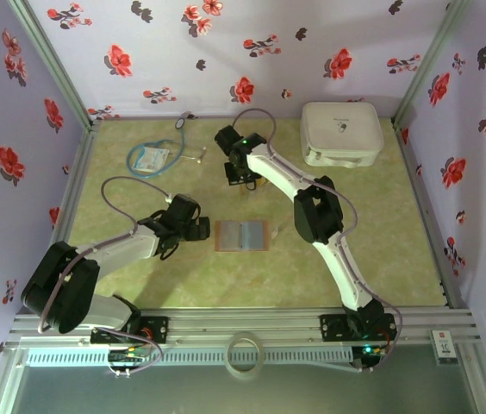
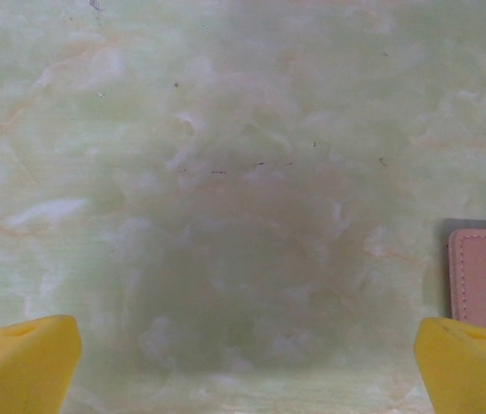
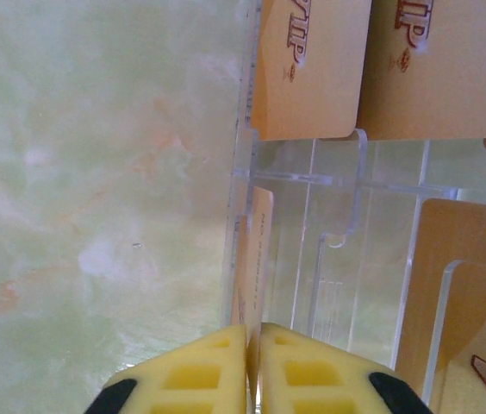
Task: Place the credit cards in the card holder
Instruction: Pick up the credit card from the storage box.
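The right gripper is pinching 1 card by its thin edge. Its 2 yellow fingers are pressing together, and the card is standing upright between them at the left end of a clear stand. At least 3 more cards are sitting in the stand's other slots: 2 beyond the gripped card and 1 to its right, behind a clear wall. In the top view the right arm is stretching to the far middle of the table, with its gripper pointing down there.

The holder is lying open and flat at the table's middle. It is well apart from the right gripper and the gripped card, on the side nearer the arms' bases.

The left gripper is hanging just beside the holder's left edge, with its jaws spread wide and holding nothing. In the left wrist view its 2 fingertips are showing at the 2 bottom corners with bare table between them. The holder's reddish border and grey inside are showing at the right edge, just above the right-hand fingertip.

A stethoscope and a white case are lying at the far side, well apart from the holder.
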You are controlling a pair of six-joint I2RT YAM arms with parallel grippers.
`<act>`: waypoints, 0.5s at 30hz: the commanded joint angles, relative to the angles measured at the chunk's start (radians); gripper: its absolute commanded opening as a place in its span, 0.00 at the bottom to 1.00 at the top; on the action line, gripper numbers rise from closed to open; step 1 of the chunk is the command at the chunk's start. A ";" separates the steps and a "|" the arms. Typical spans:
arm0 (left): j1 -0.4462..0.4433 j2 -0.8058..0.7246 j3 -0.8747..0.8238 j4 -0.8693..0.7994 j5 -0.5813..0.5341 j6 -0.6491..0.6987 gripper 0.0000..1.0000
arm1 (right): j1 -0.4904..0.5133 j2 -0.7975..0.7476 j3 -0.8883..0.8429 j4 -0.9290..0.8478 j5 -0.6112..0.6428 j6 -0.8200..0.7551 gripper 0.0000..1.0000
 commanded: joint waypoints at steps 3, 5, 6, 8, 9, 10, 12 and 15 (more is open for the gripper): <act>0.007 -0.016 -0.014 0.005 0.004 0.008 1.00 | -0.014 0.009 0.017 -0.008 -0.042 0.021 0.00; 0.007 -0.020 -0.012 0.001 0.004 0.009 1.00 | -0.017 -0.002 0.019 -0.011 -0.050 0.020 0.00; 0.007 -0.023 -0.010 -0.004 0.003 0.011 1.00 | -0.017 -0.012 0.018 -0.014 -0.053 0.018 0.00; 0.007 -0.028 -0.008 -0.013 0.003 0.014 1.00 | -0.019 -0.038 0.017 -0.014 -0.063 0.015 0.00; 0.007 -0.031 -0.004 -0.018 0.003 0.017 1.00 | -0.017 -0.055 0.017 -0.017 -0.068 0.013 0.00; 0.007 -0.034 -0.002 -0.023 0.004 0.020 1.00 | -0.018 -0.069 0.017 -0.018 -0.071 0.013 0.00; 0.007 -0.044 0.001 -0.039 0.003 0.026 1.00 | -0.017 -0.111 0.008 -0.020 -0.074 0.012 0.00; 0.007 -0.062 0.006 -0.059 0.004 0.031 1.00 | -0.013 -0.186 -0.034 -0.004 -0.082 0.019 0.00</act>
